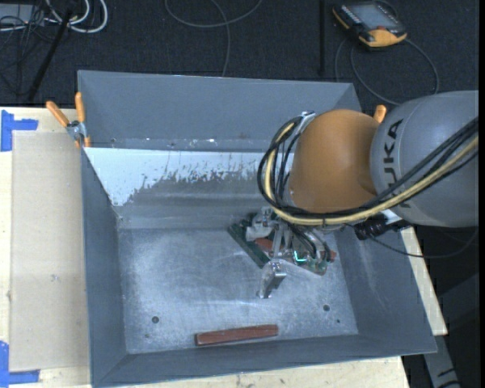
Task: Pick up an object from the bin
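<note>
Gripper [270, 284]: low over bare floor, centre-right of the bin [170, 273].
Grip: can't tell if apart or together, too much clutter under the wrist.
Only loose thing: flat reddish-brown bar [237, 335], lying along the front wall, near the gripper but not touching.
Tip: probably best straddling the bar's narrow width, dropping straight down, keeping clear of that wall.

Overhead light. Bright glare streaks on the bin [186, 172] back wall; its floor evenly lit, faint sheen; surroundings dim.
</note>
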Available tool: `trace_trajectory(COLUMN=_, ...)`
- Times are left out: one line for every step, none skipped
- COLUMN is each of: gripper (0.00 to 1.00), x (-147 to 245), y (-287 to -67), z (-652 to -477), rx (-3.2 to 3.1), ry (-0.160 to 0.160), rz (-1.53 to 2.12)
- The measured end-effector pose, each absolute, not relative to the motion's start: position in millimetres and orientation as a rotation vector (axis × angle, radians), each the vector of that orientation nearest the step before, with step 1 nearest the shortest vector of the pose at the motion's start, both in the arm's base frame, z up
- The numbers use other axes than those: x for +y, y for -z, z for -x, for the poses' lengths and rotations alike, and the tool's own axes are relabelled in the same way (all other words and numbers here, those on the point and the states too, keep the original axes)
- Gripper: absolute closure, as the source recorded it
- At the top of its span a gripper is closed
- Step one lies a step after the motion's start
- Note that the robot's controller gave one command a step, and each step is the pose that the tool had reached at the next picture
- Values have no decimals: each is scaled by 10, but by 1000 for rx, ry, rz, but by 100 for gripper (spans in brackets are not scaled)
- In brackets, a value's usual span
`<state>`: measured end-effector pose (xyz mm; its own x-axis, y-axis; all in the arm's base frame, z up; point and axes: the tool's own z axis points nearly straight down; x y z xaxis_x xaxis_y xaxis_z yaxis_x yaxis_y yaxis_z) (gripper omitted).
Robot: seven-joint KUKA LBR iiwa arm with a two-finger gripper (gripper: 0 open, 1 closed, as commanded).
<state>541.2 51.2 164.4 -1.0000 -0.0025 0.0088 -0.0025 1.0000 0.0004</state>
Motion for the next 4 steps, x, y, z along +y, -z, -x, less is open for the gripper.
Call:
trace_trajectory(gripper=0, x=511, y=-1682, z=-5431, rx=-3140, ry=1, rz=-2)
trace_trajectory(gripper=100, x=288, y=-823, z=-5929, rx=-3163, ry=13, rz=211)
trace_trajectory(gripper=0, x=274, y=-790, z=-5887, rx=-3148, ry=7, rz=210)
trace_trajectory(gripper=100, x=272, y=-757, z=-5872, rx=-3144, ry=6, rz=212)
